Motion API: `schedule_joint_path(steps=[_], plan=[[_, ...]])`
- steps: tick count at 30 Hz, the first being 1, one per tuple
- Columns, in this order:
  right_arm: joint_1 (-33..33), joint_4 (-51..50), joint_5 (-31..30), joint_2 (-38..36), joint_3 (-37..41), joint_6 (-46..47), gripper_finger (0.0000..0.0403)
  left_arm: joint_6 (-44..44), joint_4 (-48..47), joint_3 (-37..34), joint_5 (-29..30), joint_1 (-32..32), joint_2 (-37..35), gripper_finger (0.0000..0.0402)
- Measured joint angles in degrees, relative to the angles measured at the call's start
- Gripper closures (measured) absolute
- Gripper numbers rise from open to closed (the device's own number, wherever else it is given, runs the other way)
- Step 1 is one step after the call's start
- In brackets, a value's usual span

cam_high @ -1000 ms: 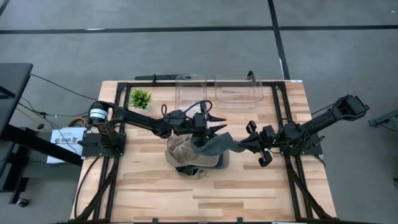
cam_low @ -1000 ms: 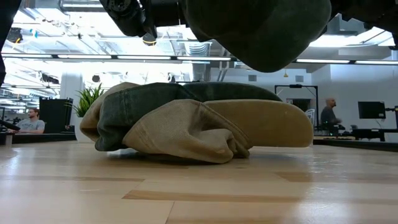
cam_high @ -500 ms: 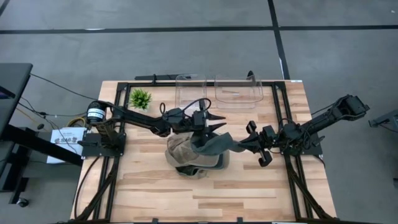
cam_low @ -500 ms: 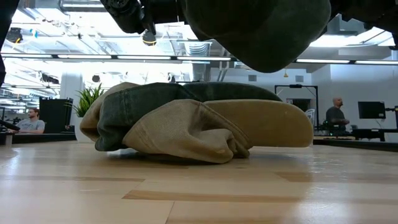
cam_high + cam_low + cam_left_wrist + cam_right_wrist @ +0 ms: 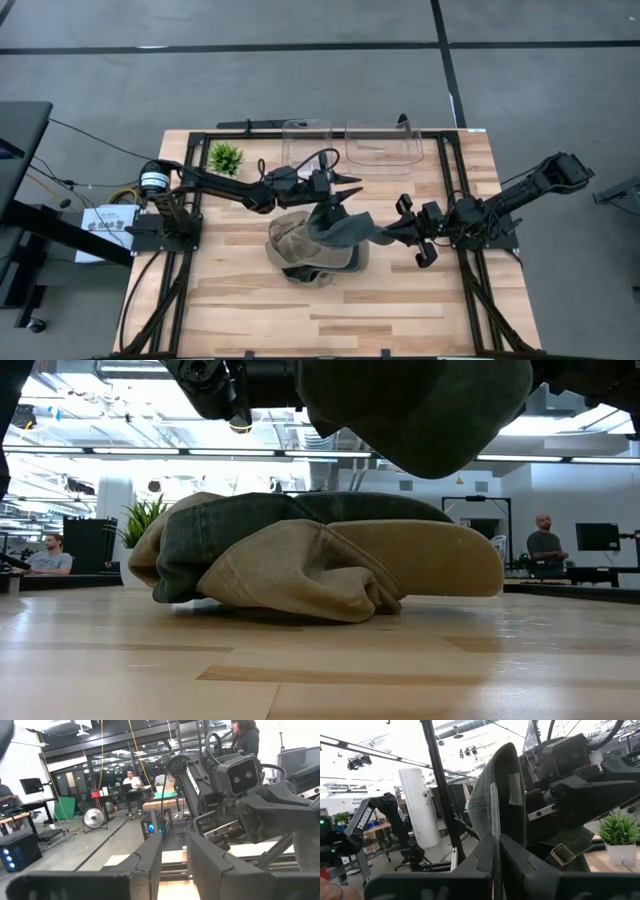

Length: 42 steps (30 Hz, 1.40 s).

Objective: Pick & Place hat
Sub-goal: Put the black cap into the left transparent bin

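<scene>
High view: right gripper (image 5: 385, 232) clamped shut on grey hat (image 5: 345, 228) edge at 3 o'clock, left gripper (image 5: 345, 190) part-open, empty; thin pinch may slip

A pile of hats (image 5: 310, 250) lies near the middle of the table (image 5: 250, 320). A lifted hat (image 5: 345, 228) hangs above the pile's right part, between the left gripper (image 5: 345, 190) behind the pile and the right gripper (image 5: 385, 235) to its right. Behind the pile, at the table's far edge, stand two bins (image 5: 355, 145) side by side. A small plant (image 5: 226, 158) stands left of the bins.
</scene>
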<state>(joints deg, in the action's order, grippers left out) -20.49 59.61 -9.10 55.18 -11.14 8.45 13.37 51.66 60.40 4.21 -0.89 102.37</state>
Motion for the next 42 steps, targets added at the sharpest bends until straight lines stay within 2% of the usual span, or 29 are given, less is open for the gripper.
schedule_joint_path(steps=[14,22,30,42], plan=[[0.0,0.0,0.1,0.0,0.0,0.0,0.0396,0.9,-0.2,0.0,0.0,-3.8,-1.4,0.0309],[0.0,-0.5,0.1,0.0,0.0,0.0,0.0395,1.1,-2.7,0.0,0.0,-3.8,-3.3,0.0309],[0.0,-0.5,0.1,0.0,0.0,0.0,0.0395,1.2,-15.2,-0.1,0.0,-3.8,-11.2,0.0309],[0.0,-0.5,0.1,0.0,0.0,0.0,0.0395,-0.3,-43.4,-0.1,0.0,-3.6,-27.8,0.0309]])
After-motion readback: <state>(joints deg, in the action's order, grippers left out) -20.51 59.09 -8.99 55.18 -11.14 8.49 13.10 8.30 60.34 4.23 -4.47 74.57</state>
